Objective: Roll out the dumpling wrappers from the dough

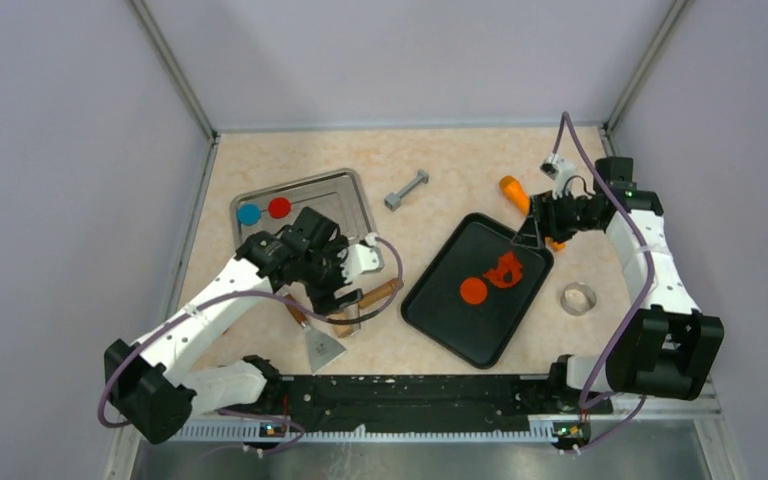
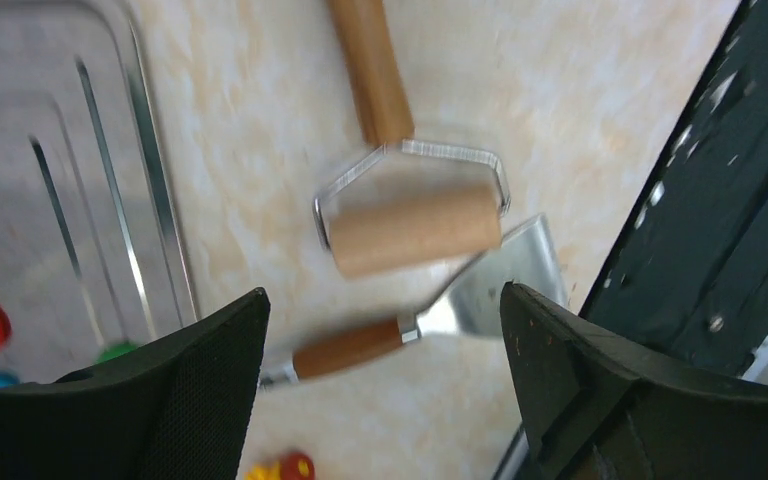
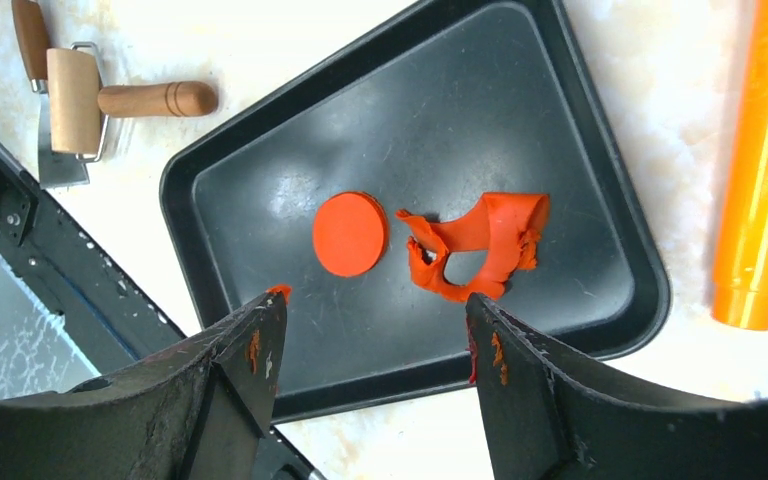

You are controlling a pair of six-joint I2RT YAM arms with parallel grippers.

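the dough [image 1: 507, 270] lies as a ragged, partly curled orange-red sheet in the far right part of the black tray [image 1: 460, 335]. this tray sits on the bench [image 1: 460, 160] right of centre. one flat round orange-red wrapper [image 1: 473, 291] lies in the same tray, just near and left of the dough and apart from it by a narrow gap.

the right fingers [image 3: 230, 380] hover over the far corner of the black tray. they stand fairly wide with nothing between them, and orange clay is smeared on their inner faces. an orange carrot-shaped toy [image 1: 513, 192] lies on the bench just past that corner, and a metal ring [image 1: 578, 298] sits right of the tray.

far left is a steel tray [image 1: 345, 195], partly covered by the left arm. a blue wrapper [image 1: 249, 213] and a red wrapper [image 1: 279, 208] lie side by side in its far left corner. in the left wrist view we also see a green wrapper [image 2: 115, 351] there, mostly hidden.

the left fingers [image 2: 200, 380] are spread wide and hold nothing. they hang above a wooden roller [image 2: 415, 230] whose drum overlaps the blade of a scraper [image 2: 490, 285]. both lie on the bench in front of the steel tray. a grey metal bolt [image 1: 407, 188] lies farther back.
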